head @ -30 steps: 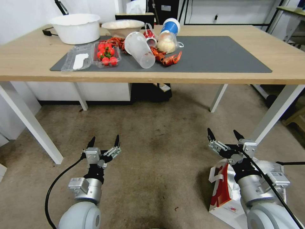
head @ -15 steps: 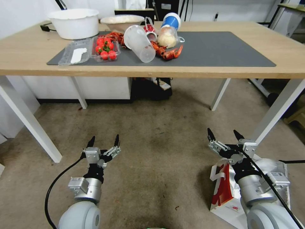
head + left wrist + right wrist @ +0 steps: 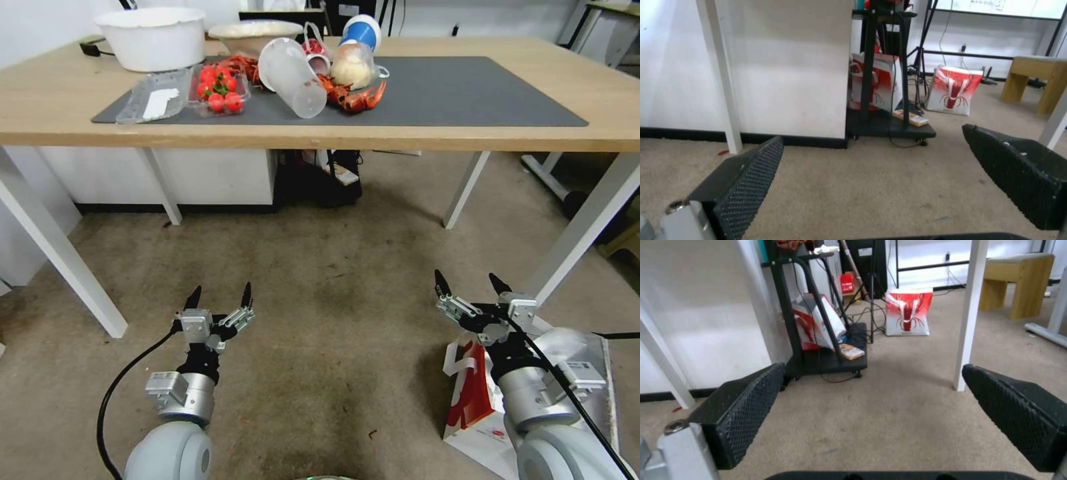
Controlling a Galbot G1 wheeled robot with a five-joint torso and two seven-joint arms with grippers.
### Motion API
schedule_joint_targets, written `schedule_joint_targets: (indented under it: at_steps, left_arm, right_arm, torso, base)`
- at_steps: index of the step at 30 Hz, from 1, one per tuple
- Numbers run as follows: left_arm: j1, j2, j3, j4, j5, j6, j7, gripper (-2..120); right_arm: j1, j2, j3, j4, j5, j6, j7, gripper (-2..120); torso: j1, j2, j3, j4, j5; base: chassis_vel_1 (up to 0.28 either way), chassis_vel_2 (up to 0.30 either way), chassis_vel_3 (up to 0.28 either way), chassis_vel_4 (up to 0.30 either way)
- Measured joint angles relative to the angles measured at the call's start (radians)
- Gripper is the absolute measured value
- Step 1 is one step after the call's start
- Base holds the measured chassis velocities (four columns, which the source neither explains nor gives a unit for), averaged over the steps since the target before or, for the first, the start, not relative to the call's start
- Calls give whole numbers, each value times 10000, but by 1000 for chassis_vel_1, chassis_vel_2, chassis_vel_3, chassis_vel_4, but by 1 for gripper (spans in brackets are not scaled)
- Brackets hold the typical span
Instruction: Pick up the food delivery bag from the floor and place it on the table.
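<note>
Task not yet begun: food delivery bag point(image 3: 470, 393) stands on the beige carpet point(image 3: 333, 280) under the right arm, with right gripper point(image 3: 467, 287) above it, fingers spread wide and empty; left gripper point(image 3: 219, 297) hovers well apart, likewise wide and empty. Grasp, lift and placement all remain. Table point(image 3: 53, 113) ahead carries a dark grey mat point(image 3: 467, 93) cluttered on its left half, the right half bare; black cart point(image 3: 327, 183) beneath.

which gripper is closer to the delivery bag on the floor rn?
Right. The right gripper hangs just above the food delivery bag, its arm over the bag's top. The left gripper is open over bare carpet, well off to the bag's left.
</note>
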Motion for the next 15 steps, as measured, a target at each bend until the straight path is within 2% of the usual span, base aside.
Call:
schedule_joint_targets:
  at_steps: [4,15]
  left_arm:
    - [-14,6,1,27,0,-14,3,100]
    - [-52,25,-14,82,-16,-35,35,100]
  right_arm:
    - [3,-1,-6,-19,-2,3,0,100]
    - [11,-5,-3,-46,-7,6,0,100]
  torso:
    - [-35,-142,-19,0,0]
    - [-49,-147,-19,0,0]
  base:
    - [0,0,0,0]
    - [0,0,0,0]
